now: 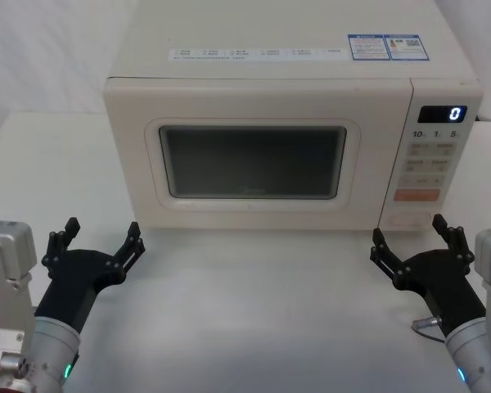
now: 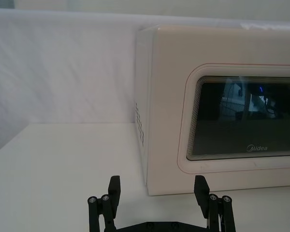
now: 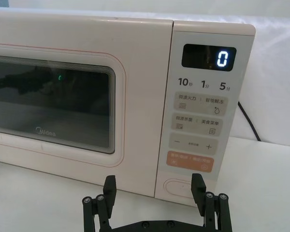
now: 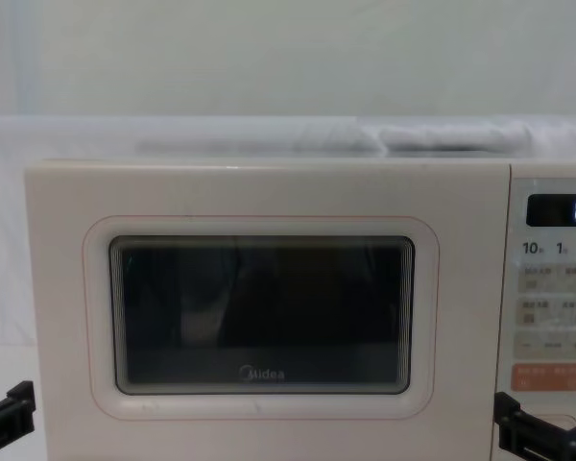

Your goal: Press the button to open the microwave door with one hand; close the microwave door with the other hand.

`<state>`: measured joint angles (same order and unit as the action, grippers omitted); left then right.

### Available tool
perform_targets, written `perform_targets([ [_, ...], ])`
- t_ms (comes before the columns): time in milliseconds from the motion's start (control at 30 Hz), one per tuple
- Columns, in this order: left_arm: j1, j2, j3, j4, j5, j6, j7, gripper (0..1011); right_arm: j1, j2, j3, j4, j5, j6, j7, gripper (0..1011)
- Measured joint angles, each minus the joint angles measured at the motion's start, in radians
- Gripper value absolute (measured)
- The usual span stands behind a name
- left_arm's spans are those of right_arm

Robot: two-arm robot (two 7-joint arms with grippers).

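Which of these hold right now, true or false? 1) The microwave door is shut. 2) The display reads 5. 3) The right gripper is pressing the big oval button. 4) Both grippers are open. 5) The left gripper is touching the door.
1) True: the microwave door sits flush with the front.
2) False: the display reads 0.
3) False: the right gripper hangs in front of the button, short of it.
4) True: the jaws of both stand spread, holding nothing.
5) False: the left gripper hangs over the table, short of the door's lower left corner.

"Midea" on the microwave door (image 3: pixel 63 96) — display (image 3: pixel 209 57) reads "0" (lit).
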<state>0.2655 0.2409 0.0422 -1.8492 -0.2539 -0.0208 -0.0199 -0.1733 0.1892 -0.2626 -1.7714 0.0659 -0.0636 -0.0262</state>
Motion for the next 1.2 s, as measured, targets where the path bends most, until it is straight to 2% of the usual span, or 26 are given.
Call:
perform_targets([
  [967,0.0,0.0,0.0,0.0,0.0,0.0,0.0,1001,0.0,0.0,0.0,0.0,0.0,0.0,0.0,1002],
  [1133,0.0,0.0,0.0,0.0,0.0,0.0,0.0,1001,0.0,0.0,0.0,0.0,0.0,0.0,0.0,925],
  [1200,0.0,0.0,0.0,0.0,0.0,0.0,0.0,1001,0.0,0.0,0.0,0.0,0.0,0.0,0.0,863],
])
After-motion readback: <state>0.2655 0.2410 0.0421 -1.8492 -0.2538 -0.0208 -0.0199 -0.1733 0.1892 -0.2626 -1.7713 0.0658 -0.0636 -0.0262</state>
